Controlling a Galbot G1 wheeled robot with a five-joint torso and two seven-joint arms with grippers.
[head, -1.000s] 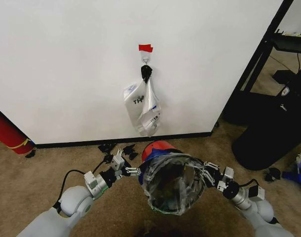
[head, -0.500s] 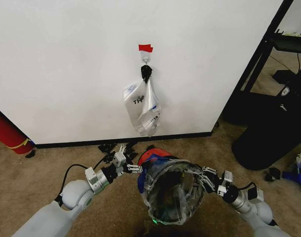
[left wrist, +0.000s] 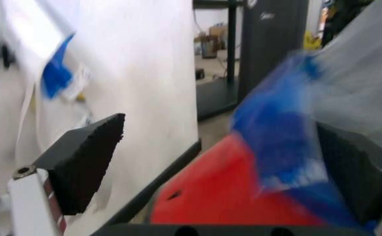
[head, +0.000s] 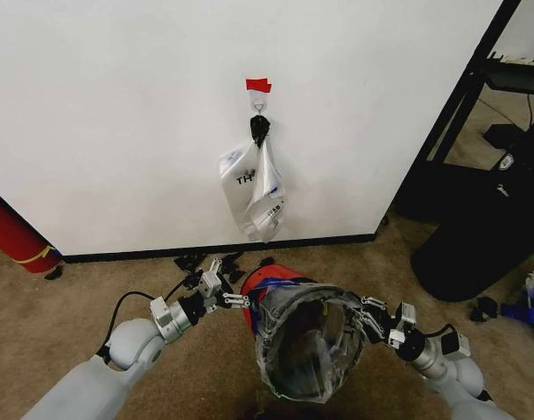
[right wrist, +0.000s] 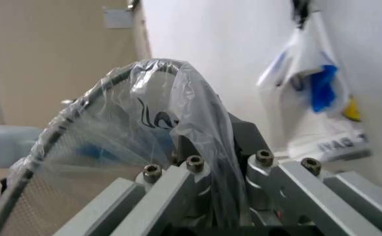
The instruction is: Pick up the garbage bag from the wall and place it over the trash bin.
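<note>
**Bag stretched over bin, both grippers at the rim**

Head view: 1 trash bin (head: pixel 306 346) low centre on the carpet, mesh w/ red base showing at its 11 o'clock edge. 1 garbage bag (head: pixel 289 311) is draped over the bin mouth, clear film w/ a blue patch beside the red base.

2 grippers at work. Left gripper (head: pixel 235 300) sits at approx 10 o'clock of the bin; in the left wrist view its pads are spread wide (left wrist: pixel 217 167), w/ blue bag film (left wrist: pixel 279 132) lying against one pad and the other pad well clear, so it's not clamping anything. Right gripper (head: pixel 369 317) sits at approx 3 o'clock of the bin. In the right wrist view the film (right wrist: pixel 184 113) runs over the wire rim and down between its fingers (right wrist: pixel 194 184), which are pinched narrow on the bag.

On the wall (head: pixel 118 114) at 12 o'clock from the bin: 1 hook (head: pixel 259 107) under 1 red tape strip (head: pixel 258 85), w/ a bunch of white bags (head: pixel 256 191) hanging from it; can't tell how many. 1 large black bin (head: pixel 486 232) at approx 2 o'clock.
</note>
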